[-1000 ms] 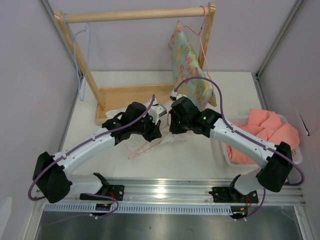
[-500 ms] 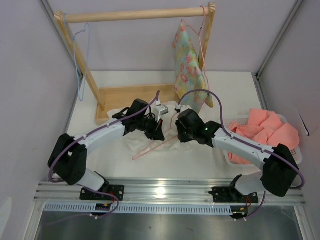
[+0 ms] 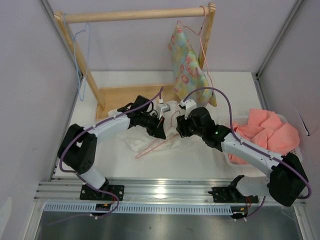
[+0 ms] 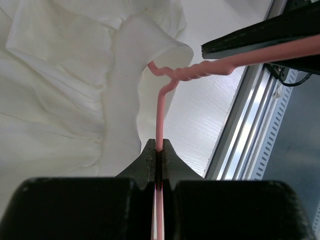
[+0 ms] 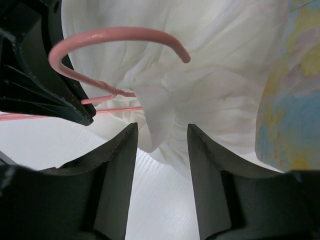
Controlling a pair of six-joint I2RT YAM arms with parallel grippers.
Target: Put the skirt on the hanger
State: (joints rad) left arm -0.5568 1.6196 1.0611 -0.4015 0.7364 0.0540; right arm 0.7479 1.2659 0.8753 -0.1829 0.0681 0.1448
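Pale lilac walls [image 3: 30, 100] enclose a white table [image 3: 190, 162] bearing a wooden rack [image 3: 135, 15].

Overhead view looks down; both close wrist views share the hanger [image 4: 159, 125].

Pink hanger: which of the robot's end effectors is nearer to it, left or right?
Left. The left end effector is shut on the hanger wire; the right end effector stands open beside its hook, not touching.

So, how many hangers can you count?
3: a blue hanger at the rack's left end, a second hanger carrying the floral garment, the pink hanger in the left gripper.
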